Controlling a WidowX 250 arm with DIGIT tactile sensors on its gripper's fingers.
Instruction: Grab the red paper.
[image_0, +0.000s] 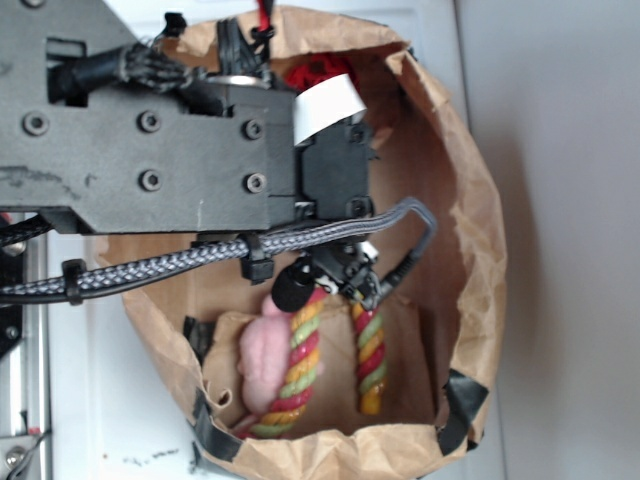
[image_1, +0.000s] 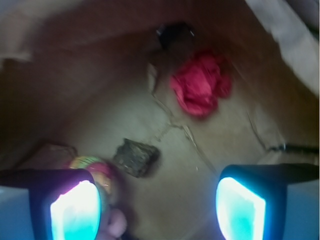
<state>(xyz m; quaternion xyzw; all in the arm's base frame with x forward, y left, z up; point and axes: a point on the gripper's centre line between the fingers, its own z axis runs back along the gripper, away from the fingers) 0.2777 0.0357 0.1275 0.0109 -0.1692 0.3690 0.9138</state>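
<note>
from where i'm standing, the arm is reaching into a brown paper bag (image_0: 470, 200) sitting on a white counter (image_0: 560, 150). going left to right in the wrist view: the hand (image_1: 157, 200) is hanging spread open, its two glowing fingertips (image_1: 75, 212) wide apart with nothing between them. just ahead of the left fingertip a twisted rope (image_1: 92, 170) is poking in, with a bit of the fuzzy pink lump (image_0: 265, 355) close by it. a little further ahead and toward the middle, a rough brown chunk (image_1: 136, 157) is lying on the bag floor. ahead of the hand and off to its right, well apart from it, the red paper (image_1: 200, 85) is resting against the far wall of the bag, near a dark patch above it.

the trouble i'm seeing: the hand is sitting closer to the rope and the chunk than to the paper, so closing here would likely be catching the wrong thing. pushing forward, a finger could be snagging the bag wall, or shoving the light wad into the corner rather than straddling it.
</note>
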